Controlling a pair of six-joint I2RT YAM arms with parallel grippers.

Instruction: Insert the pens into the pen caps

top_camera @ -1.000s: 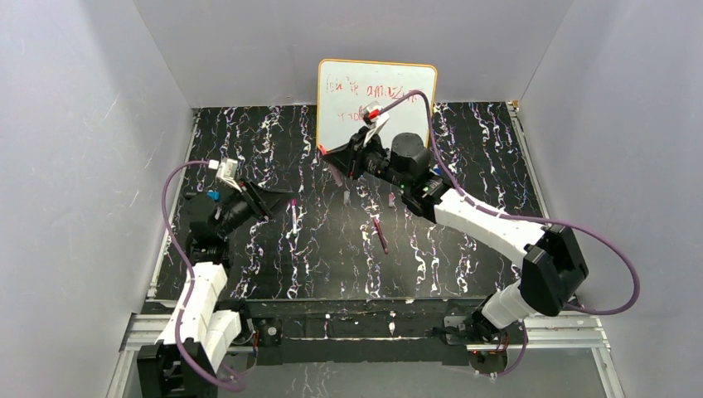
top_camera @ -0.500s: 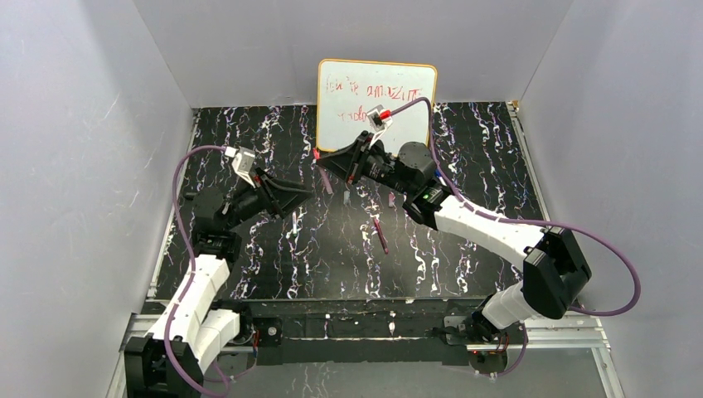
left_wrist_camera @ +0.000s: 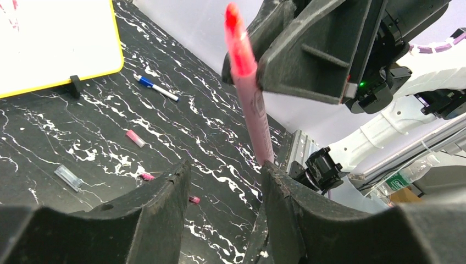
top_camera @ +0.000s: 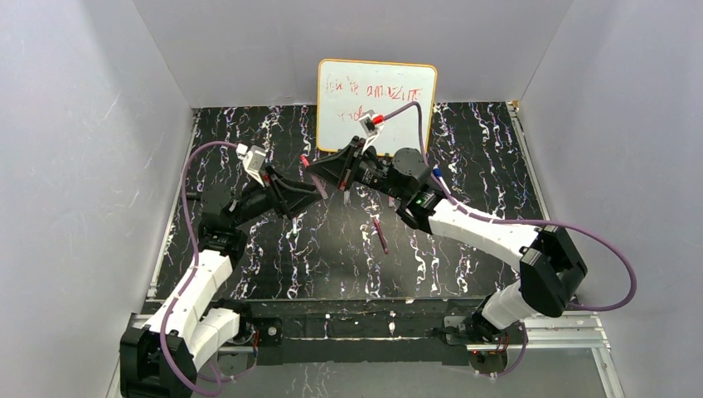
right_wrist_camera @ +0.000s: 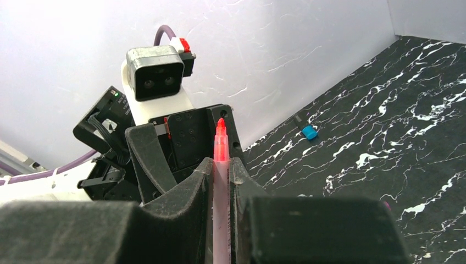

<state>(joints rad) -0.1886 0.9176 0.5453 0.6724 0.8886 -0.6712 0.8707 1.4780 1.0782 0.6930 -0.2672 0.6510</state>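
1. black table veined with white (top_camera: 273,265), boxed in by pale grey walls; a yellow-framed whiteboard (top_camera: 390,83) with red scribbles stands at the far edge.
2. both arms stretch toward the middle of the far half, and their grippers face each other nose to nose in the air, in front of the whiteboard's lower left corner.
3. the right gripper (right_wrist_camera: 221,163) is pressed tight on a pink pen (left_wrist_camera: 248,82), which sits in the slot between its fingers. the red nib pokes out past the fingertips toward the other arm.
4. the left gripper (left_wrist_camera: 225,171) has its fingers spread, with nothing between them; the table shows through the gap.
5. in the left wrist view the pink pen slants down across the right gripper, and its lower end meets the tip of one left finger (left_wrist_camera: 280,187). whether they touch, i cannot tell.
6. loose on the table are a white pen with a blue end (left_wrist_camera: 156,88) near the whiteboard's black foot (left_wrist_camera: 76,85), then a pink cap (left_wrist_camera: 136,138) and a grey cap (left_wrist_camera: 68,178), set apart from each other.
7. a dark magenta pen (top_camera: 380,235) lies near the table's middle, just beside the right arm in the top view.
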